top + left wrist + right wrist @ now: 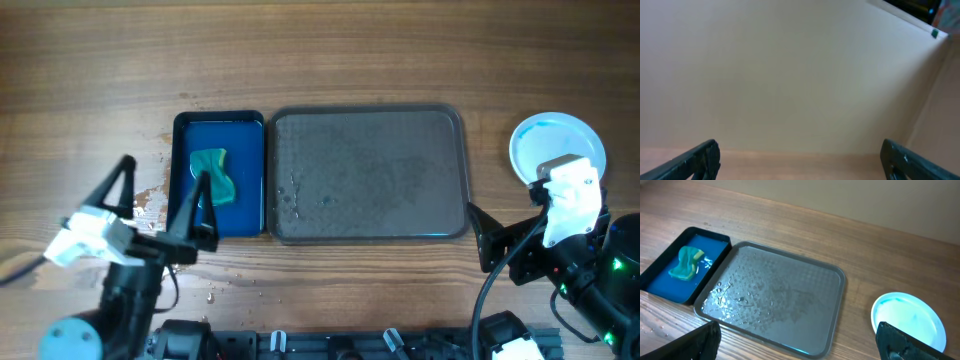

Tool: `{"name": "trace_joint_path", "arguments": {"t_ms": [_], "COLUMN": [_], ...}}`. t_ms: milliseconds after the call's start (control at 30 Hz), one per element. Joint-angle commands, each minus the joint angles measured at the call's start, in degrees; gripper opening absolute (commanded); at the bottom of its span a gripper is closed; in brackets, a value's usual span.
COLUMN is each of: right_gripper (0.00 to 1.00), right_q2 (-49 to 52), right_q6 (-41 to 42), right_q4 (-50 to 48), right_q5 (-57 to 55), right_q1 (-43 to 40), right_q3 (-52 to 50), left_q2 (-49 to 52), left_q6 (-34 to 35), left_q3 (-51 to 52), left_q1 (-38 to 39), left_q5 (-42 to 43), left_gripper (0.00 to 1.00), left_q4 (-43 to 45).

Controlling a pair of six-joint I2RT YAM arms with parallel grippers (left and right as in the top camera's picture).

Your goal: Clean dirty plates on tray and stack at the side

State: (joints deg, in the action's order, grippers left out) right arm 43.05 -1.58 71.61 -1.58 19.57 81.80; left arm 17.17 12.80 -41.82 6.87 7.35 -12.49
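Observation:
The dark grey tray (365,120) lies mid-table, wet with droplets and with no plate on it; it also shows in the right wrist view (837,287). A white plate with a bluish wash (553,140) sits on the table right of the tray, partly under my right wrist. The right wrist view shows the plate (907,322) too; I cannot tell how many plates are stacked there. My left gripper (162,195) is open and empty, raised left of the blue tray. My right gripper (510,250) is open and empty near the tray's front right corner.
A deep-blue tray (190,140) holding a green sponge (213,172) touches the grey tray's left side; both show in the right wrist view (660,275), (686,262). Water drops lie on the wood left of it. The left wrist view shows a beige wall (790,75).

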Motion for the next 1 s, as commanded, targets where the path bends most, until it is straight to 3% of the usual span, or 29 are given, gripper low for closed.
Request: {"name": "trace_joint_path", "arguments": {"t_ms": [0, 200, 400, 633, 967], "right_gripper": [1.00, 1.00, 1.00, 1.00, 1.00], "right_q2": [-0.1, -0.1, -0.1, -0.1, -0.1], "right_q6": [0.2, 0.2, 0.2, 0.2, 0.2], "right_q4": [-0.1, -0.1, -0.1, -0.1, -0.1], "right_q5": [-1.0, -1.0, -1.0, -1.0, -1.0], "right_q1": [0.2, 0.2, 0.2, 0.2, 0.2], "right_q3": [0.0, 0.0, 0.0, 0.0, 0.0], "left_q2": [-8.5, -17.0, -17.0, -17.0, -17.0], "left_q6": [0.1, 0.1, 0.2, 5.8, 10.7], "left_q3": [11.2, 21.8, 27.3, 36.1, 40.4], "left_q1": [-1.9, -2.6, -2.6, -2.7, -5.3], "left_q5": [4.3, 5.3, 5.7, 5.7, 5.7], "left_gripper": [1.00, 1.00, 1.00, 1.00, 1.00], "left_q4": [5.0, 9.5, 16.9, 31.4, 36.9]}}
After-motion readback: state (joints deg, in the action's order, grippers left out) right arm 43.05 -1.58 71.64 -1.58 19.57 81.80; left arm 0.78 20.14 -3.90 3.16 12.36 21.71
